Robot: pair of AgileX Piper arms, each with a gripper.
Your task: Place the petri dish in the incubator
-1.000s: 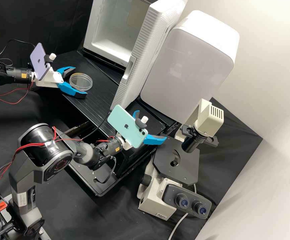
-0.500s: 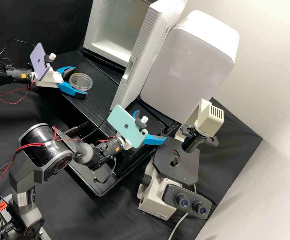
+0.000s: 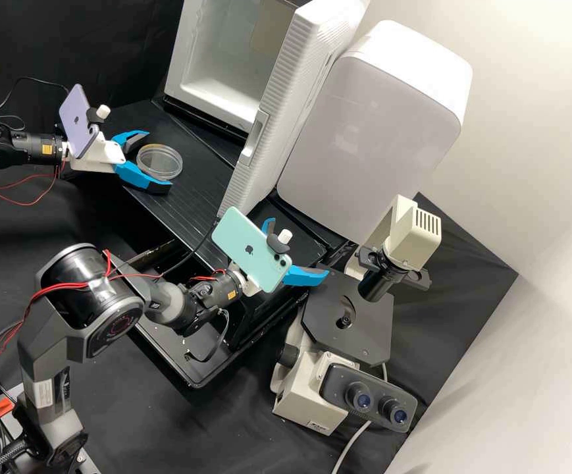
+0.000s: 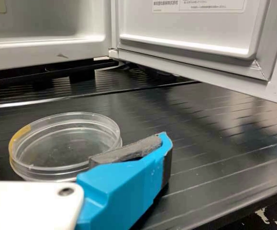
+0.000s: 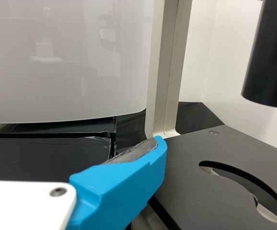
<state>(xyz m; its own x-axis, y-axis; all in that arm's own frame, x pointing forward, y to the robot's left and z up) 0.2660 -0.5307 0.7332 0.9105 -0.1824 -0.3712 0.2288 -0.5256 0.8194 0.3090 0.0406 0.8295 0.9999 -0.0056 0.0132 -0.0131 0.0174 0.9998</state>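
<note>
A clear round petri dish (image 3: 159, 161) with its lid on lies on the black ribbed bench top, in front of the white incubator (image 3: 216, 62), whose door (image 3: 279, 112) stands swung open. My left gripper (image 3: 157, 163) is open and low on the bench, one blue finger on each side of the dish (image 4: 64, 143); I cannot tell whether the pads touch it. My right gripper (image 3: 302, 253) hangs open and empty above the near edge of the microscope stage (image 5: 215, 163), with the incubator door just behind it.
A microscope (image 3: 348, 349) with a black stage and eyepieces stands at the front right, its black condenser (image 5: 270, 52) hanging over the stage. The open door's outer face (image 3: 371, 125) juts between the two arms. Red cables (image 3: 9, 184) trail at the left.
</note>
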